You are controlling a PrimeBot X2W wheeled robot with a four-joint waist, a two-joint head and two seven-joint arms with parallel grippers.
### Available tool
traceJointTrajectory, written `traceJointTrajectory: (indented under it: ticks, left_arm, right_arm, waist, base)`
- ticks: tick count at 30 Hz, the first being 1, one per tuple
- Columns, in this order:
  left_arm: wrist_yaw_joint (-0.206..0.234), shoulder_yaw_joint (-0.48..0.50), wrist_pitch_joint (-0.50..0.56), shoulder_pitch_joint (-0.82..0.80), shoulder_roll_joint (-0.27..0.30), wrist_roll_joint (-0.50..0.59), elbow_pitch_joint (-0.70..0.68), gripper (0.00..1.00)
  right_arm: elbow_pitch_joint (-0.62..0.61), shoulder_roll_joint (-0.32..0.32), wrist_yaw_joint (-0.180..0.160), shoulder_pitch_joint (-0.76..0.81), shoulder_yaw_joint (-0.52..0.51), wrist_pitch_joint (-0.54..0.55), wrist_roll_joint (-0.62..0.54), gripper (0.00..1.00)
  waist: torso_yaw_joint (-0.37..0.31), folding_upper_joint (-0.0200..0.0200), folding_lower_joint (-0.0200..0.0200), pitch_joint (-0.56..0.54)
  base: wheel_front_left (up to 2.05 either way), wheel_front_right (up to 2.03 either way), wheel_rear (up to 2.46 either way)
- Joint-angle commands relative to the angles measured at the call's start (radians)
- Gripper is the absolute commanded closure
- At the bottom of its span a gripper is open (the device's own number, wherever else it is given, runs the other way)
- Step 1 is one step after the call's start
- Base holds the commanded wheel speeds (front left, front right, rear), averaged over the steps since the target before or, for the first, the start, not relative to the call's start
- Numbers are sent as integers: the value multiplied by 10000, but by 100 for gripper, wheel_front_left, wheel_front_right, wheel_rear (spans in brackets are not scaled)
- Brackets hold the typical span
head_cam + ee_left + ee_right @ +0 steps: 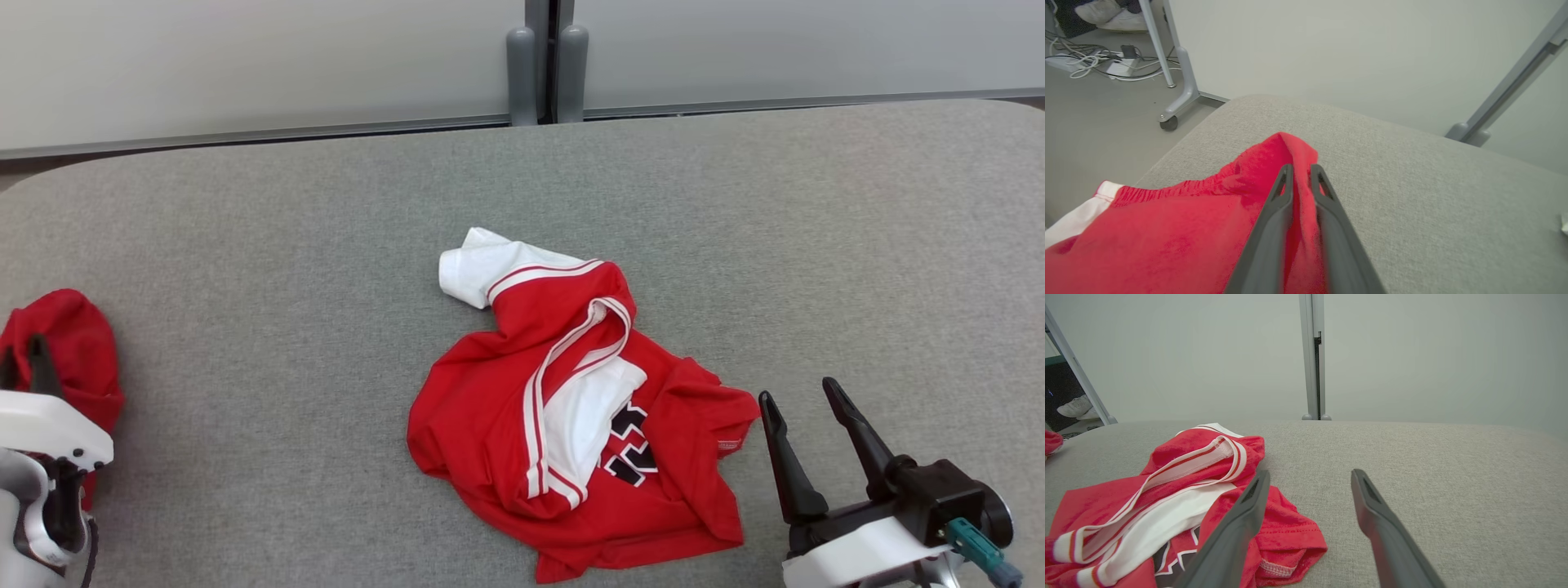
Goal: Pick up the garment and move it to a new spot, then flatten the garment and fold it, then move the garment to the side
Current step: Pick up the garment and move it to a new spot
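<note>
A crumpled red-and-white jersey garment with a black print lies at the middle of the grey table. My right gripper stands open just right of it, its left finger above the jersey's red edge and nothing between the fingers. At the table's far left lies a second red garment with a white band. My left gripper has its fingers close together on a raised fold of that cloth.
The padded table's rounded far-left corner drops to the floor, where cables and a wheeled frame leg stand. A pale partition with a grey post runs behind the table. A person's shoes show beyond.
</note>
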Motion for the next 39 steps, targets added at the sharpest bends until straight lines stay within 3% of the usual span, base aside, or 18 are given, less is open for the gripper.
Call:
traceJointTrajectory:
  ticks: [1,5,14,20,28,39]
  left_arm:
    - [224,177,-652,85,-129,44,190,0]
    - [435,459,-1472,511,-662,202,-177,0]
    - [514,1255,-1608,2696,-2126,1970,-3543,0]
    - [-246,1225,-1611,4206,-3288,3217,-4998,0]
    - [-1627,1098,-1613,5268,-3875,4690,-4998,0]
    - [-2053,1762,-1614,5013,-4135,5399,-4589,0]
  right_arm:
    - [-78,-119,5,-80,-75,-49,-84,0]
    - [-299,-209,5,77,-290,-49,-130,0]
    - [-775,-376,5,440,-657,-49,-338,0]
    - [-865,-383,5,613,-792,-49,-438,0]
    - [-755,-184,5,747,-959,-49,-683,0]
    - [-498,-14,5,711,-1176,-49,-711,0]
  waist:
    - [-127,0,0,-97]
    - [-185,0,0,-431]
    - [-194,0,0,-1279]
    - [-200,0,0,-1690]
    - [-404,0,0,-1875]
    - [-318,0,0,-1683]
  base:
    - [0,0,0]
    - [0,0,0]
    - [0,0,0]
    - [0,0,0]
    - [0,0,0]
    - [0,0,0]
